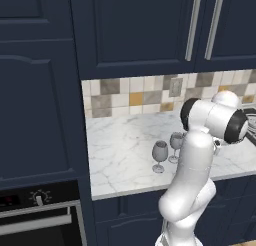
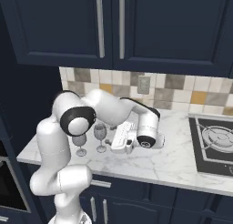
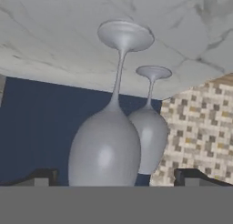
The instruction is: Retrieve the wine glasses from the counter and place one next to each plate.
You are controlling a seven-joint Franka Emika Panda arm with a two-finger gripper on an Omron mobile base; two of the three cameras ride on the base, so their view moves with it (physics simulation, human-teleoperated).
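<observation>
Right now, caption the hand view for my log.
Open end effector lined up on the nearer wine glass, second glass behind.

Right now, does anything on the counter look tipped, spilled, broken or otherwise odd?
Nothing stands out. Both wine glasses stand upright and close together on the marble counter, intact, with no spill. The open end effector faces the nearer glass.

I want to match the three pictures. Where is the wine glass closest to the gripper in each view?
Left base view: the right wine glass, partly behind the arm.
Right base view: the right glass, just left of the open gripper.
Hand view: the big glass, upside down, centre.
Shared landmark: the second glass beside it.
</observation>
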